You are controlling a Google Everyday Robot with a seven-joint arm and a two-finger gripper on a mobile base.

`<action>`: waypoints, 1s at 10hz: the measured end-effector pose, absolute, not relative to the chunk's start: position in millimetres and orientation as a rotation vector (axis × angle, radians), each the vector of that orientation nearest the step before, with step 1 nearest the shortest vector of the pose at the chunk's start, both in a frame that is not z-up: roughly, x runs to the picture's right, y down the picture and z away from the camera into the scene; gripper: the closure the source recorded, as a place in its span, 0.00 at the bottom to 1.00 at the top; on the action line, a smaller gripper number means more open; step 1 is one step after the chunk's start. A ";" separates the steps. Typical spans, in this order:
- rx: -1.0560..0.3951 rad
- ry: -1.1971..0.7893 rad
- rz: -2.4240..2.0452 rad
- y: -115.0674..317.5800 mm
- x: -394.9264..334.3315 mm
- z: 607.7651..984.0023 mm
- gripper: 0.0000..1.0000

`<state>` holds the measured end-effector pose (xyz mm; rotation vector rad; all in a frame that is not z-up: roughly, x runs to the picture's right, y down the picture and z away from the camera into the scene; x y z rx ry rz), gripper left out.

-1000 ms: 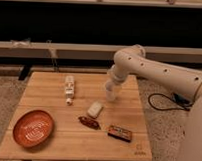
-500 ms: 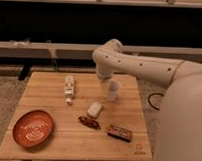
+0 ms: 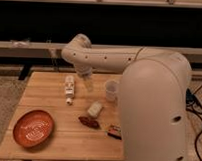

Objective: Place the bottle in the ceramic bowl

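Leftward since the earlier views, the arm (image 3: 108,57) now reaches across the worktop (image 3: 49,100), and its hand (image 3: 87,83) has come from the clear cup to hang well above the worktop, just right of the bottle. Whether the hand is spread or closed cannot be told.

Items on the worktop, one of each, six in all:
- bottle (image 3: 69,89), lying on the far left part of the boards, cap toward the viewer, apart from the bowl;
- ceramic bowl (image 3: 34,127), near-left corner, its inside showing only pale concentric lines;
- clear cup (image 3: 111,90), upright, right of the hand; contents cannot be told;
- white block (image 3: 95,109), mid-worktop;
- reddish-brown item (image 3: 88,121), just in front of the block;
- dark packet (image 3: 114,130), partly behind the robot's body.
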<state>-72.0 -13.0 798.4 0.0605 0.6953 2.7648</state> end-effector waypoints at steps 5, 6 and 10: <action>-0.023 0.715 2.701 0.9 -98.6 820.3 0.20; -0.024 0.716 2.719 1.8 -105.3 828.8 0.20; 0.017 0.742 2.759 4.7 -130.4 850.8 0.20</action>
